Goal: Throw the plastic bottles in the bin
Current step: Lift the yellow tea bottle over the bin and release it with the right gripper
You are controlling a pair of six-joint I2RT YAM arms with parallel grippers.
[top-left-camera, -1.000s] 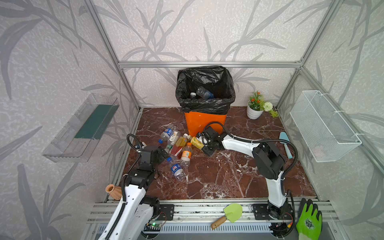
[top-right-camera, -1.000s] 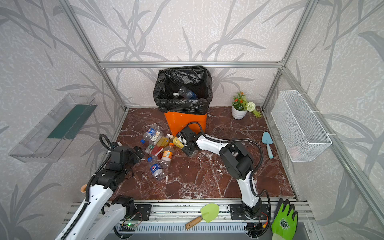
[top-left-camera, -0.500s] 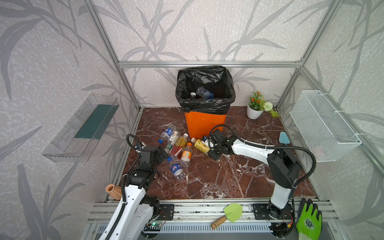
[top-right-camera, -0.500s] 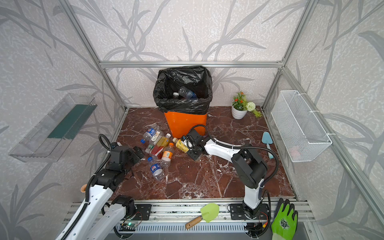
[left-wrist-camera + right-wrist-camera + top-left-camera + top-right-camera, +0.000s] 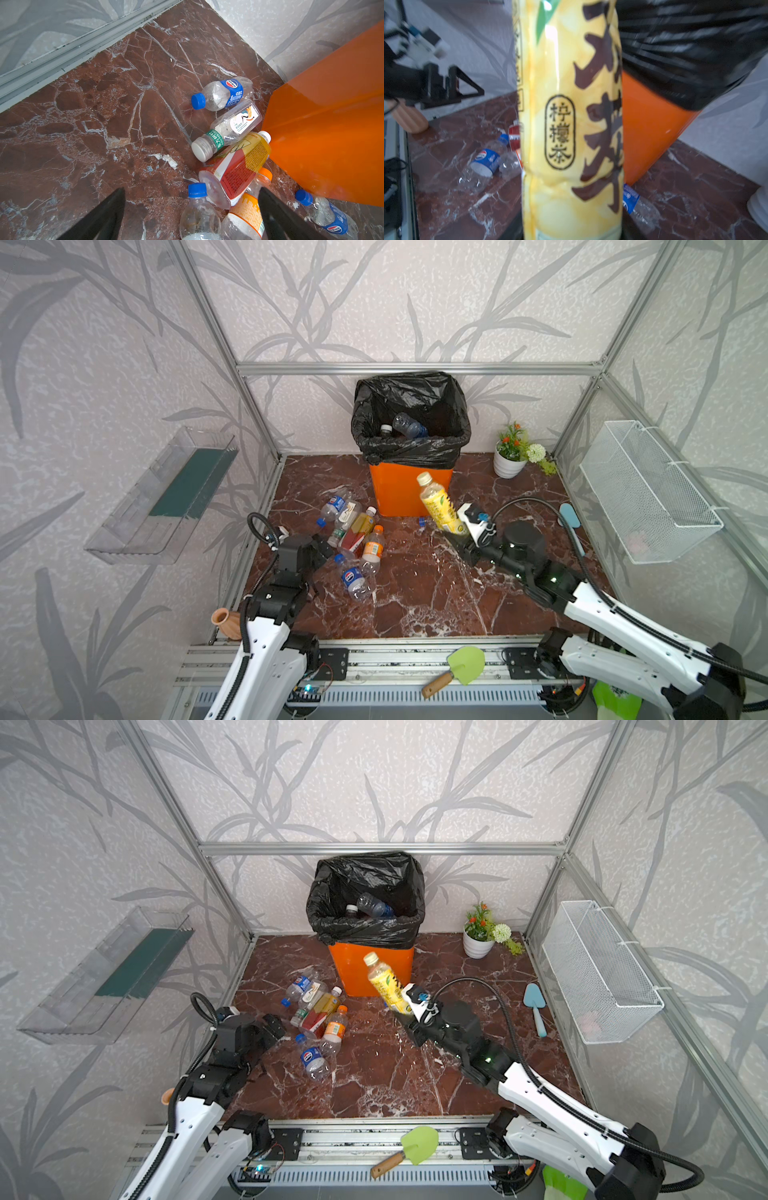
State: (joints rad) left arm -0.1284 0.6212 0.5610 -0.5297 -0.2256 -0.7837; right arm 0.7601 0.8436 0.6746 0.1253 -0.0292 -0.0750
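My right gripper is shut on the base of a yellow-labelled plastic bottle. It holds the bottle tilted, cap up, off the floor in front of the bin. The bin is orange with a black bag, and bottles lie inside. Several more bottles are piled on the floor left of the bin. My left gripper stands open at the pile's near edge, over a blue-capped bottle.
A blue-labelled bottle lies apart, nearer the front. One small bottle lies at the bin's foot. A terracotta vase, flower pot, blue trowel, green trowel, wire basket and clear tray line the edges.
My right arm has drawn back from the pile toward the right and lifted the yellow bottle off the floor, tipping it cap up. The left arm has stayed still.
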